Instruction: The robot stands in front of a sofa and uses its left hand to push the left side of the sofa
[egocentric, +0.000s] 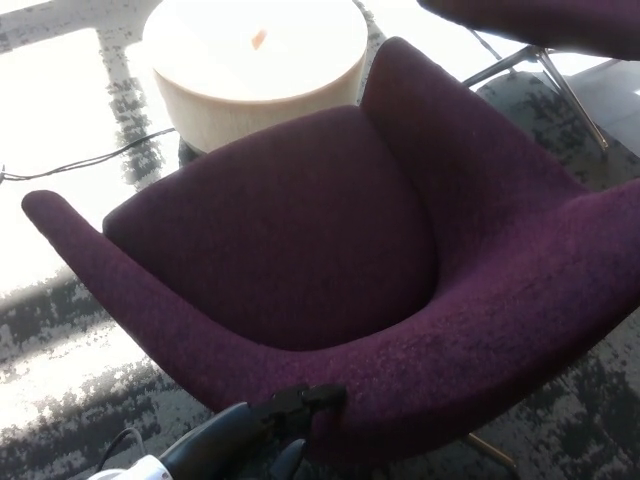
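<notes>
1. Black and low at the near edge, your left hand (285, 415) comes in from the bottom left, fingertips pressed against the outer face of the sofa's near rim. It grips nothing; whether the fingers are spread or drawn together you cannot tell as they lie against the rim.
2. Directly ahead of the hand and to its right lies the purple sofa (300, 240), a single-seat upholstered piece. Its curved rim sweeps from a low arm tip far to the hand's left, past the fingertips, up to a high back on the right.
3. That long axis runs left-low to right-high across the view, so a push at this contact point would likely turn the piece rather than slide it straight.
4. Your right hand is not in view; the left is the only one placed to act.
5. Beyond the seat stands a round cream table (255, 65), with a thin cable (90, 160) on the mottled carpet (60, 310) to its left.
</notes>
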